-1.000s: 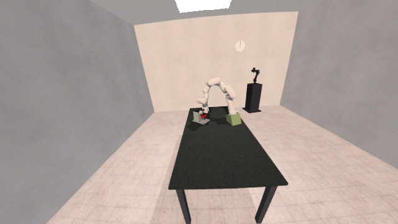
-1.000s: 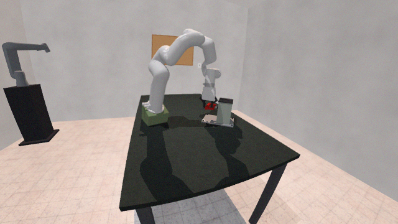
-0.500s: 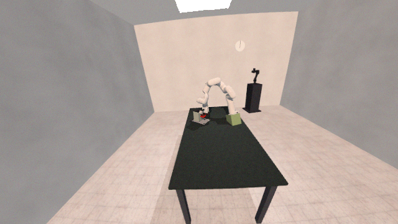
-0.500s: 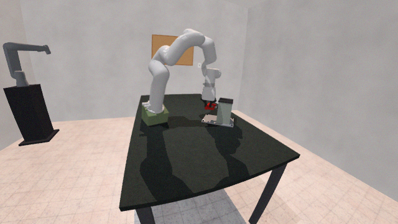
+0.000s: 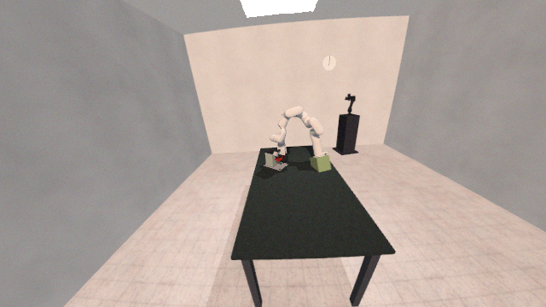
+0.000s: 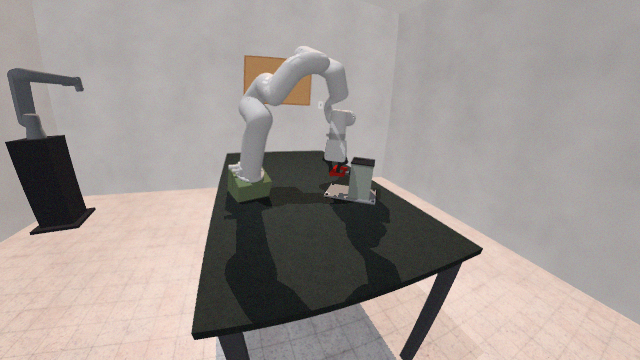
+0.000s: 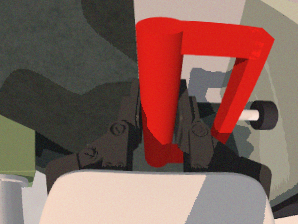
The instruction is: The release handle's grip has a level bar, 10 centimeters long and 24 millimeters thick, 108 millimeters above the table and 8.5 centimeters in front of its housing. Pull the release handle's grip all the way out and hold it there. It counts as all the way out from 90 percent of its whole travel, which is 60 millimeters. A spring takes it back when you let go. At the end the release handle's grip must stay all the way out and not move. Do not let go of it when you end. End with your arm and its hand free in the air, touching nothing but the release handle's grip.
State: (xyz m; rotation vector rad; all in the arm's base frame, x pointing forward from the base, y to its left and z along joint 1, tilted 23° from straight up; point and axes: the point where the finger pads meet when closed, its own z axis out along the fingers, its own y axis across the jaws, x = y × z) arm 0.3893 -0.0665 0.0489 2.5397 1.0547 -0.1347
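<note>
Release handle's grip (image 7: pixel 160 90), bright red, sits at the far end of the tabletop (image 6: pixel 310 240), in front of its housing, with the tool pinching its level bar.

Going by size: the dark tabletop stands on dark legs over a pale tiled floor (image 5: pixel 426 222). A white arm (image 6: pixel 280 85) rises from a green block (image 6: pixel 250 187) near the tabletop's far edge, arches over and comes straight down at the handle. Beside that block, a little apart, a pale base plate (image 6: pixel 336 192) lies flat on the tabletop and carries the upright grey housing (image 6: pixel 361 180) with a dark cap (the grip shows as a small red shape just beside the housing in the exterior view).

The tool (image 7: pixel 160 125) hangs above the plate with its dark fingers pressed against either side of the red bar. In the wrist view the grip is a squared loop: the thick bar runs between the fingers, a crosspiece joins it to a thinner side arm, and a white rod (image 7: pixel 249 115) with a dark end knob (image 7: pixel 268 113) runs out beside that arm.
</note>
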